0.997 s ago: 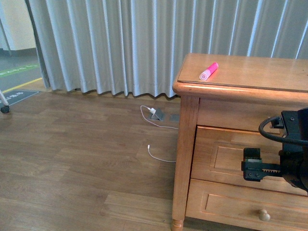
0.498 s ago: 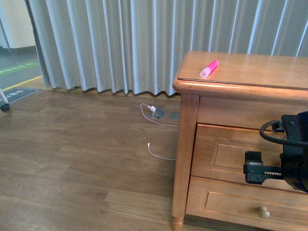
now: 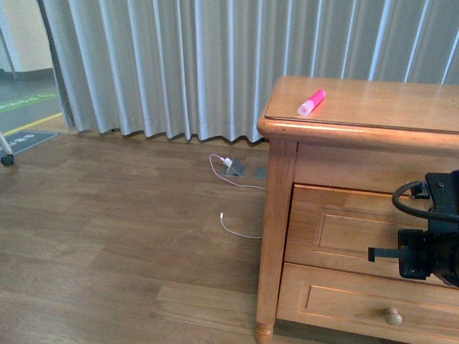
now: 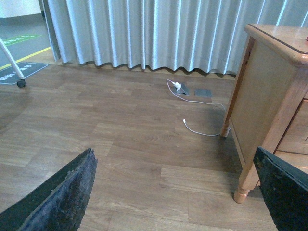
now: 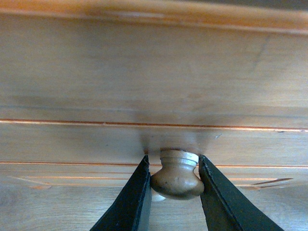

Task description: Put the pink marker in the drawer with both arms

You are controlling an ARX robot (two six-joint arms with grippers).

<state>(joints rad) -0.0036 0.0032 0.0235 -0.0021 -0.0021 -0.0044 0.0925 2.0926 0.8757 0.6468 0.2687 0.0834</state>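
Gripping the drawer (image 3: 337,229) knob (image 5: 176,177), the right fingers (image 5: 132,202) pinch its sides; a straight, level pull should suit. The left fingers (image 4: 62,197) gape, empty. Upper right, the pink marker (image 3: 311,104) lies on the dresser (image 3: 387,107).

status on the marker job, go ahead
Right gripper shut on knob, drawer closed. Left gripper open, empty. Pink marker on dresser top. Nothing seen blocking.
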